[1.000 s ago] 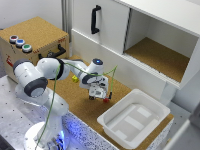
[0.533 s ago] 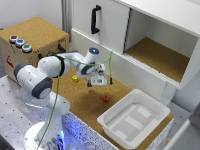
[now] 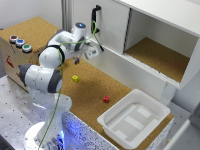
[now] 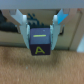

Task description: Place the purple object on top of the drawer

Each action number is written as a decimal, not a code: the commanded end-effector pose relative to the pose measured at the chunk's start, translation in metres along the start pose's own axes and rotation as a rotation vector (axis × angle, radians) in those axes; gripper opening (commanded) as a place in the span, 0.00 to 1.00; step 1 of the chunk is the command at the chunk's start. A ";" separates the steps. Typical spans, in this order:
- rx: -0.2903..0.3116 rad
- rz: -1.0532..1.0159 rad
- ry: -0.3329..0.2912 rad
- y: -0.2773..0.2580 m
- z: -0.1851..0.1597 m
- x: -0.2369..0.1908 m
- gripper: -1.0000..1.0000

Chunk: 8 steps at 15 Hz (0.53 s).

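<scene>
The purple object [image 4: 41, 45] is a small dark block with a yellow letter A on its face, and my gripper [image 4: 40, 43] is shut on its two sides. In the exterior view the gripper [image 3: 81, 56] hangs in the air with the purple object [image 3: 77, 61] under it, above the cork floor. It is to the exterior view's right of the drawer [image 3: 31, 31]. The drawer is a cork-topped box with three round buttons [image 3: 20, 43] near its front edge.
A yellow block [image 3: 75, 78] and a red block [image 3: 106, 99] lie on the cork floor. A white tub [image 3: 132, 122] stands at the front right. Behind the gripper rises the white cabinet with a black vertical handle [image 3: 96, 17] and an open shelf [image 3: 157, 55].
The gripper has lifted off the cork floor with the purple object and moved up and toward the exterior view's left, nearer the drawer.
</scene>
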<state>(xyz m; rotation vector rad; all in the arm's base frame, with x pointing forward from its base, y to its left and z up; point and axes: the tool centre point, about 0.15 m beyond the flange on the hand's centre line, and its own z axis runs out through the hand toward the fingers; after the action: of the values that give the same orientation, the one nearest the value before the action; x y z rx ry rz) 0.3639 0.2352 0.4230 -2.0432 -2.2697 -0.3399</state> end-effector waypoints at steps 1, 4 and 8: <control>0.144 -0.240 -0.086 0.019 -0.028 0.114 0.00; 0.130 -0.359 -0.068 0.019 -0.036 0.149 0.00; 0.155 -0.447 -0.035 0.023 -0.033 0.188 0.00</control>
<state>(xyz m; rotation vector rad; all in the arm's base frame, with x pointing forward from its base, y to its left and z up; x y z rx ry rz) 0.3489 0.3597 0.4770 -1.6524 -2.6302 -0.3211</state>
